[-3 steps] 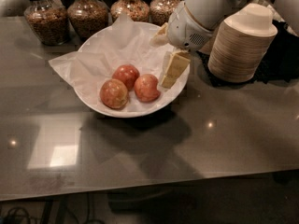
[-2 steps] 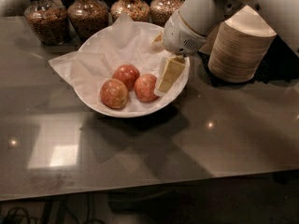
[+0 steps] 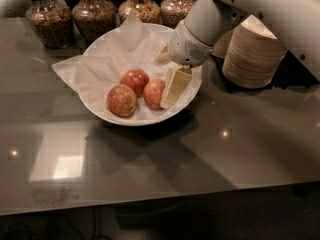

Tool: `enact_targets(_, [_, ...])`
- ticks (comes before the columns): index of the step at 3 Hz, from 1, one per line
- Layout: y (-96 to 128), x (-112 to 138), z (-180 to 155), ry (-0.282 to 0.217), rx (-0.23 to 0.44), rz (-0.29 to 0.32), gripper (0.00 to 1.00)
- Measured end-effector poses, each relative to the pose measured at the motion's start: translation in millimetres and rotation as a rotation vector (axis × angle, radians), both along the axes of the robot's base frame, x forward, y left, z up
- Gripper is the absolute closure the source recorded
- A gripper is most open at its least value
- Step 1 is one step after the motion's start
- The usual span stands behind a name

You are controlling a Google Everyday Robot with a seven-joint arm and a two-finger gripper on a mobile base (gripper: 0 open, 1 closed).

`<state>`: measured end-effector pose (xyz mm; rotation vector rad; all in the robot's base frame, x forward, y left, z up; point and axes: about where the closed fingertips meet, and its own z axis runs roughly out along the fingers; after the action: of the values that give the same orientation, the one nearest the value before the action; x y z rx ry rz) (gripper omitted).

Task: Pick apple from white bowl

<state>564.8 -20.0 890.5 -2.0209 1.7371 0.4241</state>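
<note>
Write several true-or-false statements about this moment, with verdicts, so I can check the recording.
1. Three apples lie in the white bowl. True.
2. The gripper holds an apple lifted above the bowl. False: it is down inside the bowl's right side, beside the rightmost apple, holding none.
3. Crinkled white paper lines the bowl. True.
4. The stack of disposable bowls stands left of the white bowl. False: it stands to its right.
5. Glass jars stand behind the bowl. True.

Glossy grey countertop (image 3: 150, 184) reflecting light, 4 glass jars (image 3: 94, 16) behind.
</note>
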Motion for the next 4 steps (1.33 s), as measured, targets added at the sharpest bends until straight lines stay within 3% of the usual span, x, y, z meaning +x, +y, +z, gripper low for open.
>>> enact_targets(4, [6.7,-7.1,-27.6,0.080,0.013,-0.017,0.22])
